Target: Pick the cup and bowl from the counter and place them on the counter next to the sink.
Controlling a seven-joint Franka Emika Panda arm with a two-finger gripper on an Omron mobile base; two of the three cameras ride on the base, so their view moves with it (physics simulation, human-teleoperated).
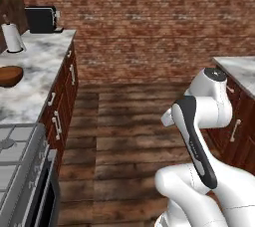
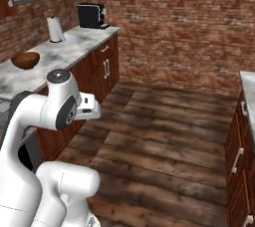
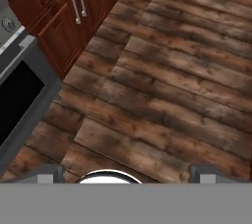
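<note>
Item: bowl (image 1: 9, 76), dark wood, on the marble bench (image 1: 35, 66), far ahead and left of the claw, well apart from it. Beyond it: paper-towel roll (image 1: 12, 37), black coffee machine (image 1: 41, 19). Item: claw (image 3: 127, 173), fingers spread wide, holding nothing, hanging over the plank floor (image 3: 167, 85) beside the oven (image 3: 22, 95). Handling, as judged: bring the base close to the bench first, then descend over the bowl's rim with the fingers kept apart
</note>
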